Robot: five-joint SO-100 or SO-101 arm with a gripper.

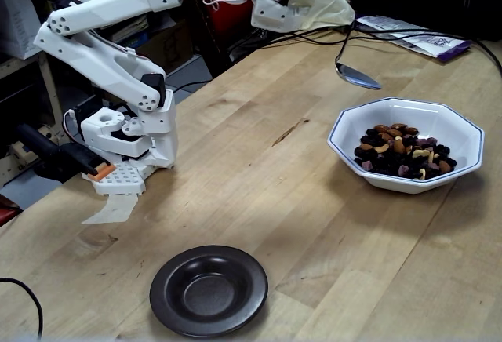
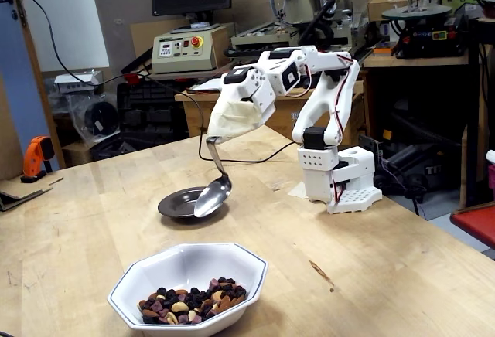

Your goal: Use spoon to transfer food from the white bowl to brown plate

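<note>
My gripper (image 1: 318,12) (image 2: 232,120) is wrapped in whitish tape and shut on the handle of the silver spoon (image 1: 358,77) (image 2: 213,196). The spoon hangs down, raised above the table, and looks empty. In a fixed view it is just behind the left rim of the white bowl (image 1: 392,183). The white bowl (image 2: 193,263) holds the food (image 1: 404,154) (image 2: 189,304), a trail mix heaped to one side. The brown plate (image 1: 169,287) (image 2: 172,205) is empty and lies on the table apart from the bowl.
The arm's white base (image 1: 125,146) (image 2: 340,175) stands at the table's edge. Papers (image 1: 416,38) and black cables lie at the table's far end. A workbench with machines (image 2: 186,43) stands behind the table.
</note>
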